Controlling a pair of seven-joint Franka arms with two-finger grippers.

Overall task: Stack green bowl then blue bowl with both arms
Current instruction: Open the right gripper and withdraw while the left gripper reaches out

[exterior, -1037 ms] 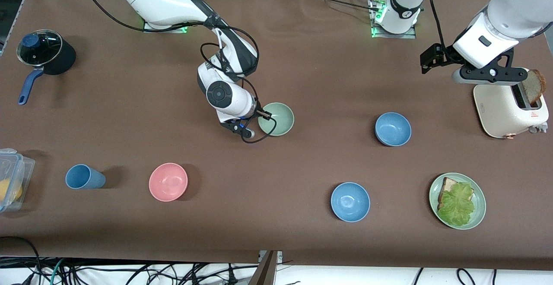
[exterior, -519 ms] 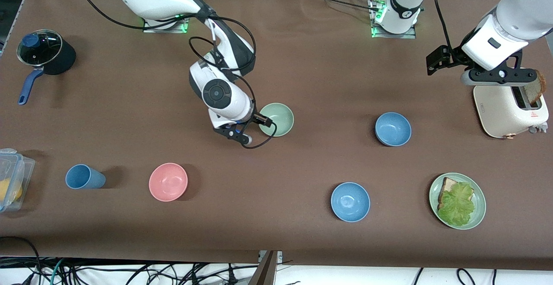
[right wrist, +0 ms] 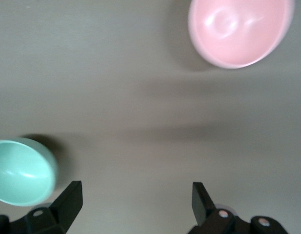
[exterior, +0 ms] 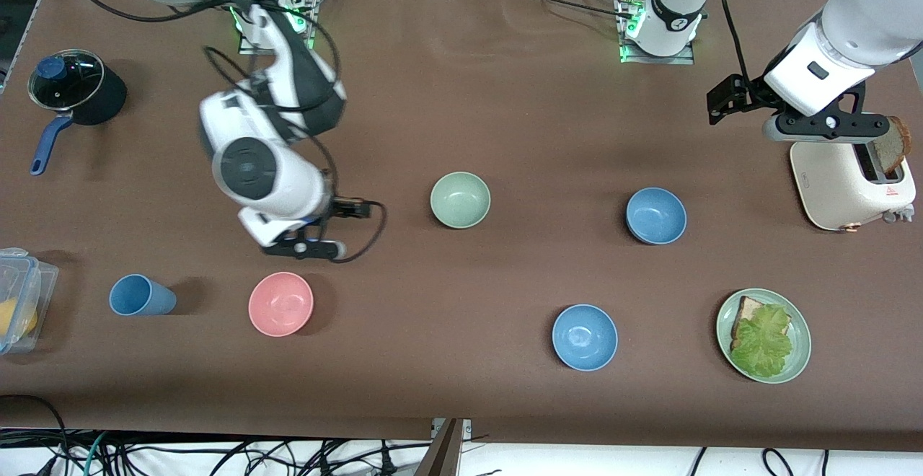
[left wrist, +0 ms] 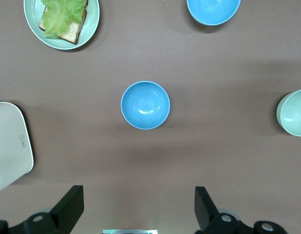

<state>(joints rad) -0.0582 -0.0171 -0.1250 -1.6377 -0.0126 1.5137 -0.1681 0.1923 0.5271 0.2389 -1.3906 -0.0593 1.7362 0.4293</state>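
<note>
Two white jointed arms work over a brown-covered table (exterior: 505, 101). The right gripper (right wrist: 136, 209) hangs in the air over bare table between the small matte pale mint-green bowl (exterior: 460, 200) and the small matte pink bowl (exterior: 280, 303); its black fingers (right wrist: 67, 200) are spread wide with nothing between them. The green bowl sits upright on the table about midway along it, alone, with nothing stacked in it or under it. The small muted greyish-blue bowl (exterior: 655, 216) stands toward the left arm's end of the table, well apart from the green bowl and about as far from the front camera. A brighter, glossier sky-blue bowl (exterior: 585, 337) lies nearer to the front camera, between those two along the table. The left gripper (left wrist: 136, 209) waits up over the table beside the cream toaster (exterior: 851, 184), which holds a slice of brown bread (exterior: 890, 146); its fingers are also wide apart and empty. A flat green plate with sandwich and lettuce (exterior: 799, 360) sits nearer to the front camera than the toaster.
</note>
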